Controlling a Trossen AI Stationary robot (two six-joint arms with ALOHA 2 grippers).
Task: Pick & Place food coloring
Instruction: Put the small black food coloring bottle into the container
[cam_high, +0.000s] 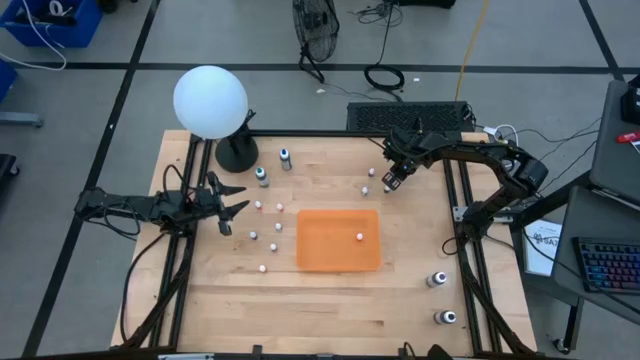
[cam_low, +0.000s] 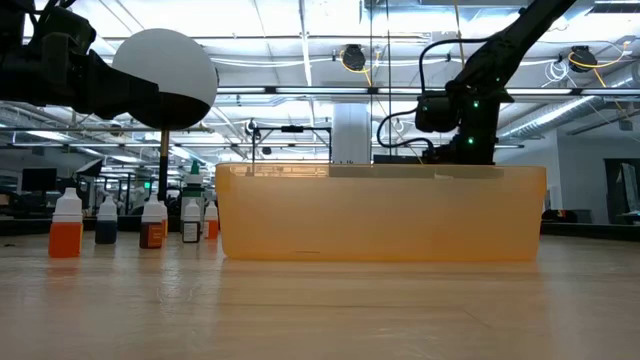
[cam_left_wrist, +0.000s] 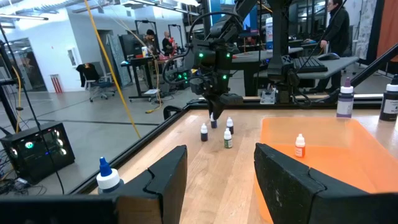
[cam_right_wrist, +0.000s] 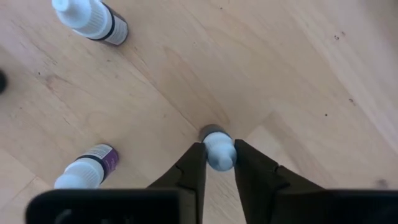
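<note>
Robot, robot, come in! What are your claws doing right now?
Right gripper shut on small bottle, back of table. Left gripper open, waiting left of orange tray. Nothing in the way.

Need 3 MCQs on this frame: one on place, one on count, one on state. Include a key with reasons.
1. Where is the right gripper?
A. over the orange tray
B. at the bottles behind the tray's right end
C. by the white globe

2. How many bottles are in the orange tray?
A. none
B. one
C. three

3. What is the state of the right gripper?
A. wide open above the table
B. shut on nothing
C. shut on a bottle's white cap

Key: B, B, C.
1: the high view puts it among the small bottles behind the tray, away from the white globe.
2: a single bottle stands in the tray; the left wrist view shows it as orange.
3: the right wrist view shows both fingers pressed on the capped bottle.
The left gripper waits at the table's left edge.
</note>
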